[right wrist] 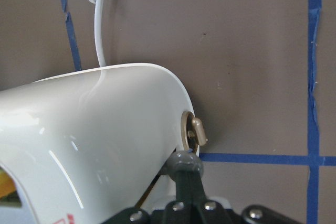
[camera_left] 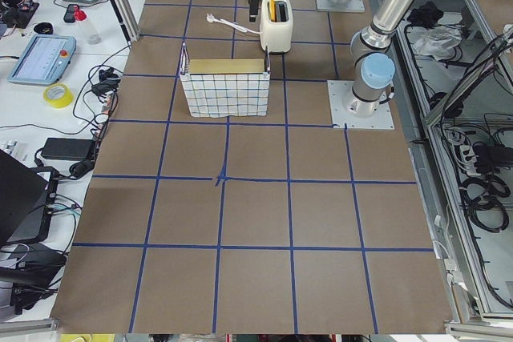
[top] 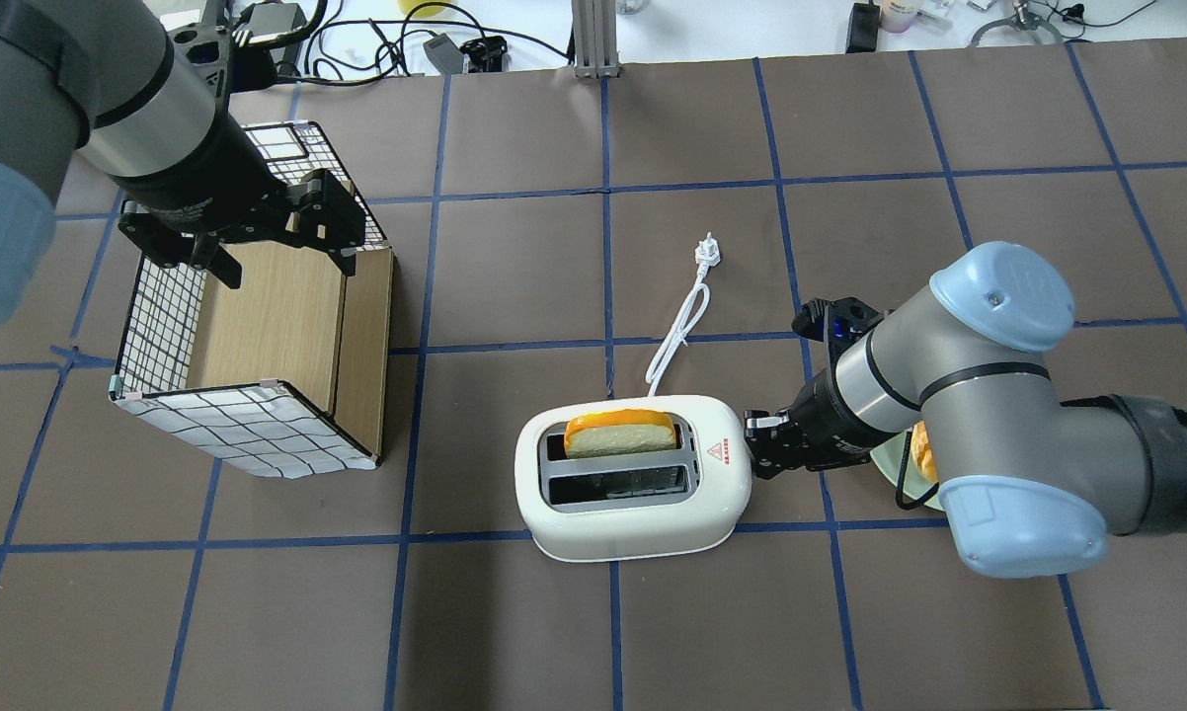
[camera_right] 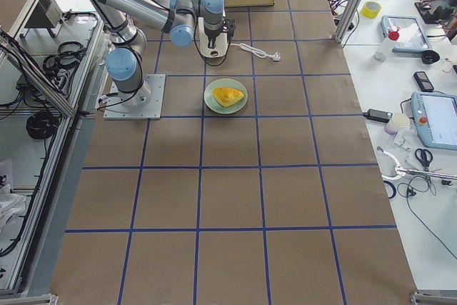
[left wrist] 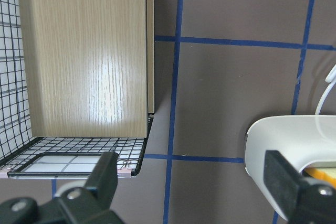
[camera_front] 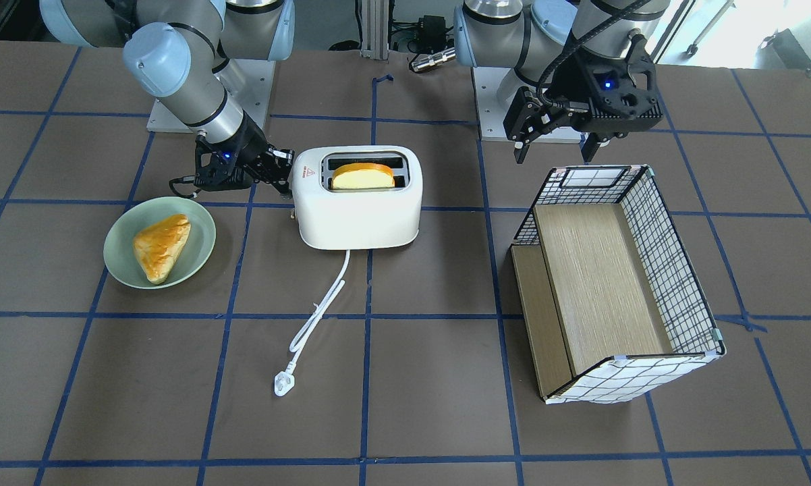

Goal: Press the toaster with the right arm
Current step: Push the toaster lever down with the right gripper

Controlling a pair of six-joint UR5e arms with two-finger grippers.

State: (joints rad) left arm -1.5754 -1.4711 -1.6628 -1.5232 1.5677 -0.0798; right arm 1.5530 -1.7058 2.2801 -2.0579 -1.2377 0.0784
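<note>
Two grippers are in view, and only the right gripper (right wrist: 187, 164) is at the work. The toaster (camera_front: 358, 216) stands near mid-table with its cord (camera_front: 321, 304) trailing away from the robot to a loose plug (camera_front: 283, 385), so the appliance is unpowered. The right arm points steeply down, putting its gripper against the toaster's end wall on the robot's right. In the right wrist view the two fingers appear drawn together into a single narrow tip that grips nothing. That suits pushing a small control rather than grasping it. The tip sits just beside the small brass-coloured lever (right wrist: 195, 131); actual contact cannot be confirmed. A slice of bread (camera_front: 363, 177) stands high out of the slot farther from the robot, which suggests the lever has not yet been driven down. The next move likely calls for a straight downward push along the end wall, kept on the lever so the tip does not slip off and nudge the toaster. The left gripper (left wrist: 193, 169) hangs wide open and empty over the near end of a wire-grid rack (camera_front: 675, 270), well apart from the toaster. A green plate (camera_front: 200, 229) bearing a triangular pastry (camera_front: 161, 246) sits under the right arm.
</note>
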